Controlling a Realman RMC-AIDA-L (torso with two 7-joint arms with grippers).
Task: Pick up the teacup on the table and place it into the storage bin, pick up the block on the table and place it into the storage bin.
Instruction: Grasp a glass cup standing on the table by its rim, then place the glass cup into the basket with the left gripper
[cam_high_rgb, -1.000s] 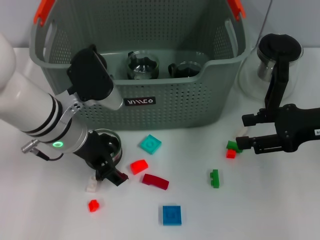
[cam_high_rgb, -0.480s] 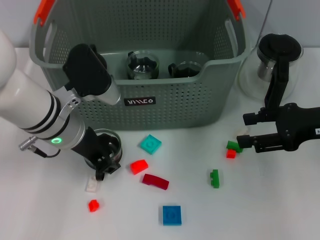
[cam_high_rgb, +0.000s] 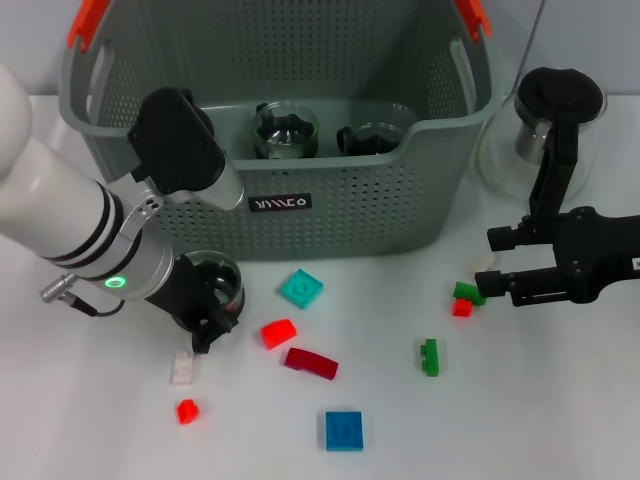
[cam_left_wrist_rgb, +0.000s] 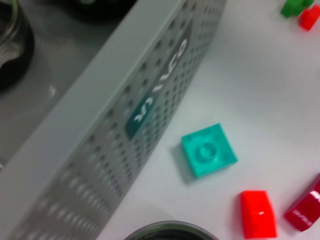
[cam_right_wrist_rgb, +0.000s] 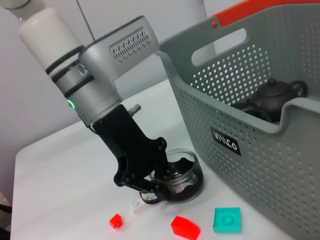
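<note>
You see the left gripper (cam_high_rgb: 212, 312) clamped on the rim of the upright teacup (cam_high_rgb: 218, 285), mouth up, on the table (cam_high_rgb: 520, 420) just before the storage bin (cam_high_rgb: 330, 205). The right gripper (cam_high_rgb: 487, 282) is parked, fingers parted, empty.

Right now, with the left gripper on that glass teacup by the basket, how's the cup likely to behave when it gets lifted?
The teacup looks like clear glass, so it is probably rigid, fragile and somewhat slippery. The left gripper grips it at the rim only, so it may tilt or slip. It looks small, probably light, and the storage bin wall is close, so a knock seems possible.
</note>
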